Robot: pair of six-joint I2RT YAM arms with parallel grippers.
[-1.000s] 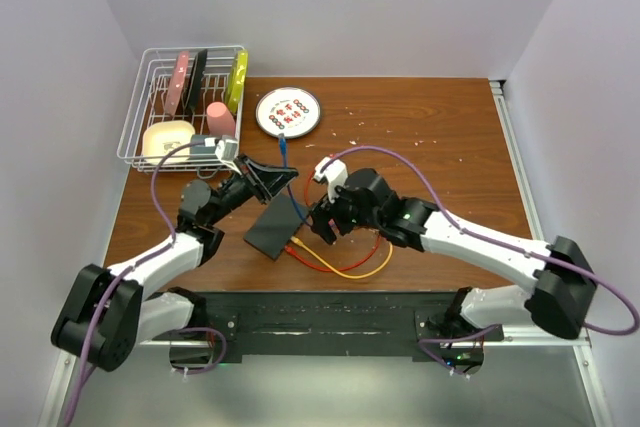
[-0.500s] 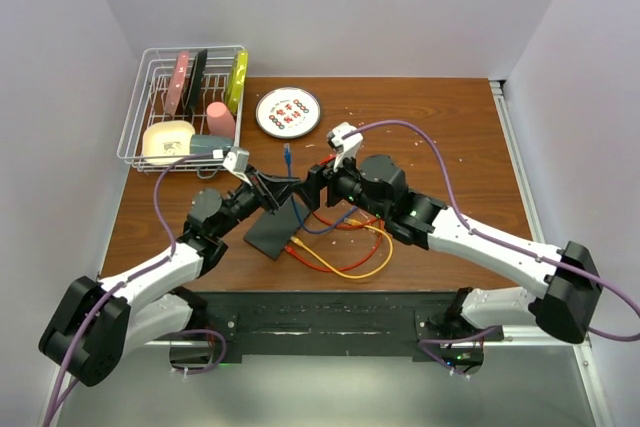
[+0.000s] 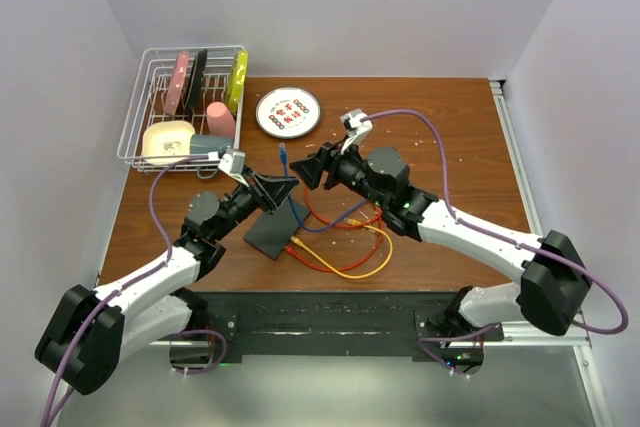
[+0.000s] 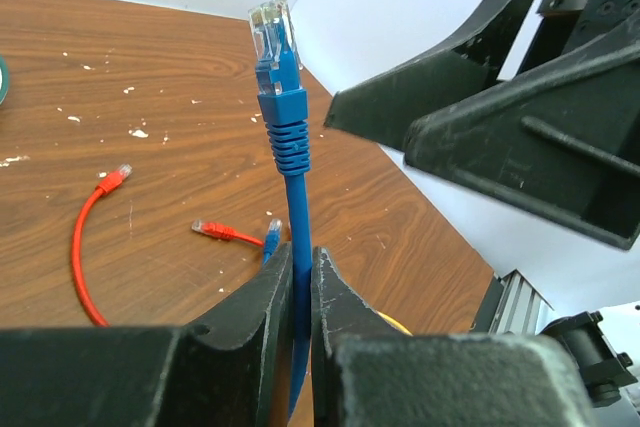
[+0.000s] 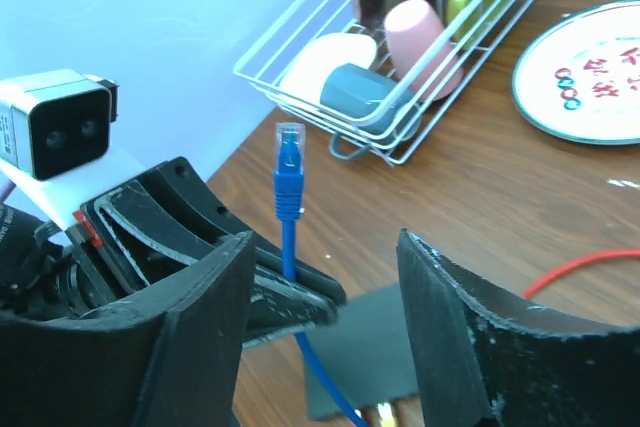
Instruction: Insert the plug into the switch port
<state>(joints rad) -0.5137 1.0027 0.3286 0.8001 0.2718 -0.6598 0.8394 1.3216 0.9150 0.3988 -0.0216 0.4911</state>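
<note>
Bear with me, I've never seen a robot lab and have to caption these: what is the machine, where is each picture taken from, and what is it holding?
These are two robot arms bolted at the near edge of a wooden table, each ending in a two-finger gripper. The wide picture looks down from above. The other two come from a camera on each wrist. The left gripper pinches a blue network cable, with its plug sticking out beyond the fingers. The right gripper is open and faces it. On the table are a flat black switch, a red cable, a patterned plate and a wire dish rack.
</note>
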